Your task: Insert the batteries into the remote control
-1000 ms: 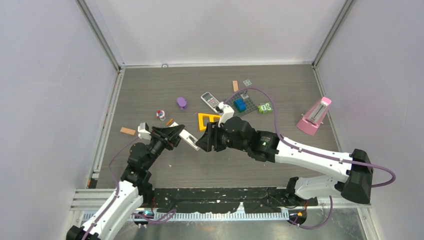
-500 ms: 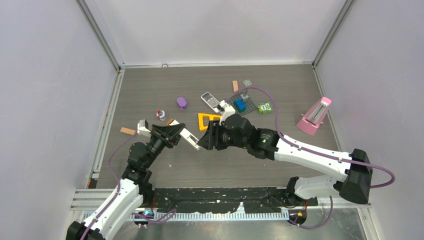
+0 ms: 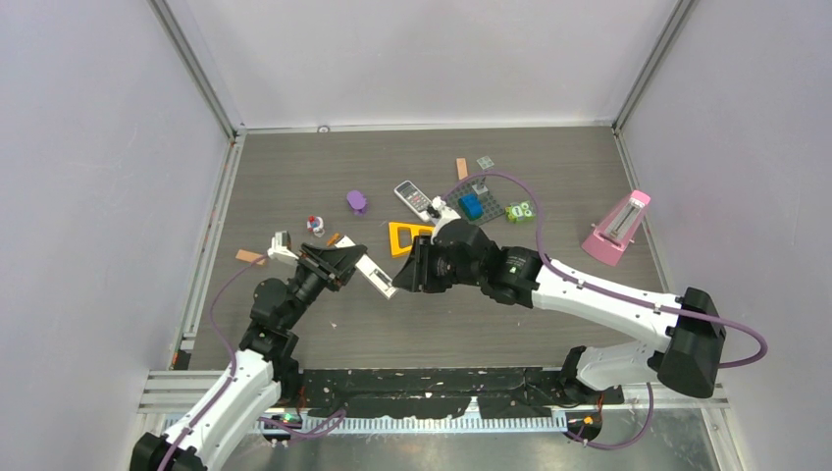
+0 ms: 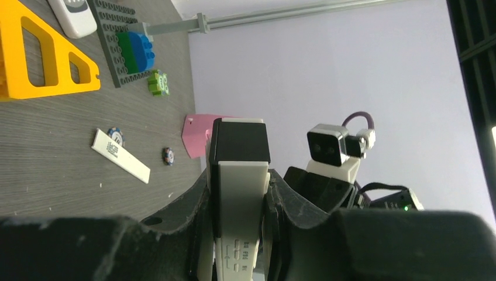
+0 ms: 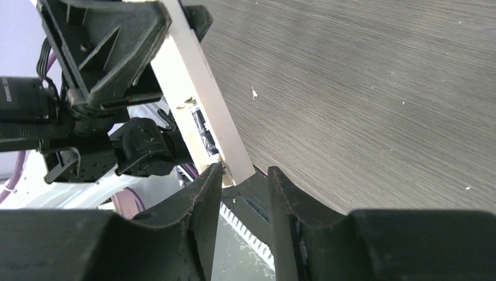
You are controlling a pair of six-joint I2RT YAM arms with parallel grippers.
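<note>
My left gripper is clamped on the slim white plastic remote control, my right gripper has jaws straddling its right end, can't tell if they're gripping.

No legible txt anywhere

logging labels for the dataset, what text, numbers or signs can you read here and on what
No text here can be read.
White remote: raised marks near its lower end, too blurred to read.
Dark sticker on that remote's edge: unreadable.
White strip on the table: dark print, too small.
Grey remote: keypad legends too small.
</note>
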